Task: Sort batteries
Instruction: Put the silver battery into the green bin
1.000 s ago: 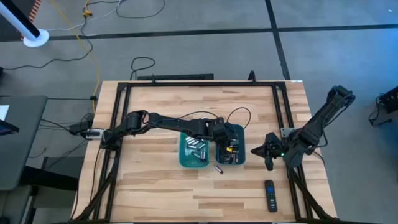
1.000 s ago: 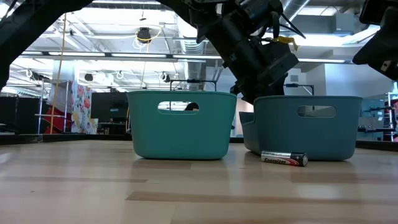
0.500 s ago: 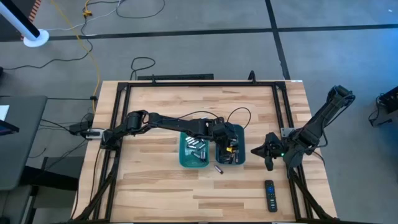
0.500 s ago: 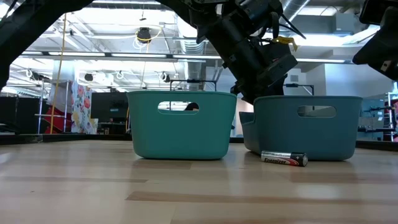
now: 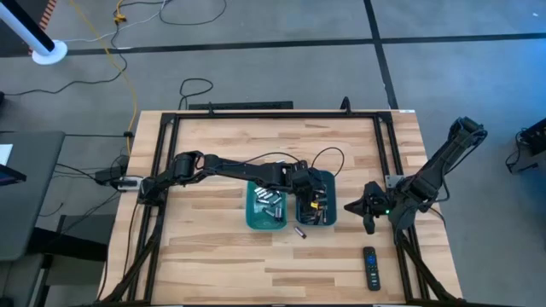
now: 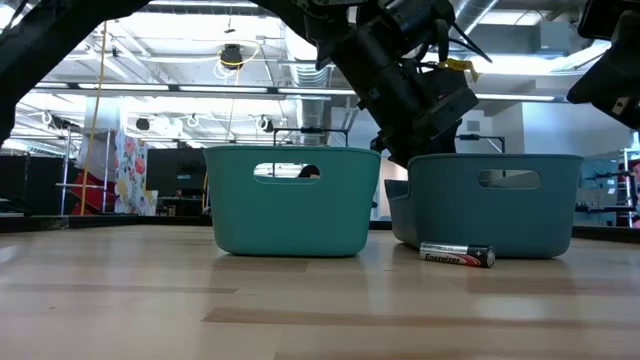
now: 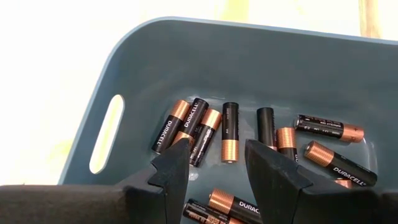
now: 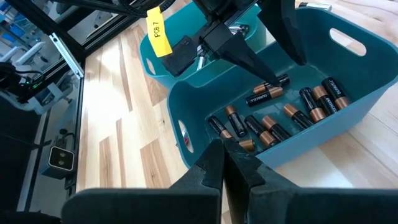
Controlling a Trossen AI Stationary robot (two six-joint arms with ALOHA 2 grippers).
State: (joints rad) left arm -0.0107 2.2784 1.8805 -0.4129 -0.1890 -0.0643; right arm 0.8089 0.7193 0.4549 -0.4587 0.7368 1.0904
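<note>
Two teal bins stand side by side at mid-table. The left bin [image 5: 251,208] holds silvery batteries [image 5: 269,203]. The right bin [image 5: 333,209] holds dark, copper-ended batteries [image 7: 229,132], which lie on its floor. My left gripper [image 7: 217,149] hangs open just above those dark batteries, inside the right bin's rim, with nothing between its fingers. One dark battery [image 6: 457,256] lies on its side on the table in front of the right bin. My right gripper [image 8: 227,163] waits shut near the table's right edge, to the right of the bins.
A black remote control [image 5: 370,267] lies near the table's front right corner. A black metal frame [image 5: 256,116] runs around the tabletop. Bare wood spreads to the left of the bins and along the near edge.
</note>
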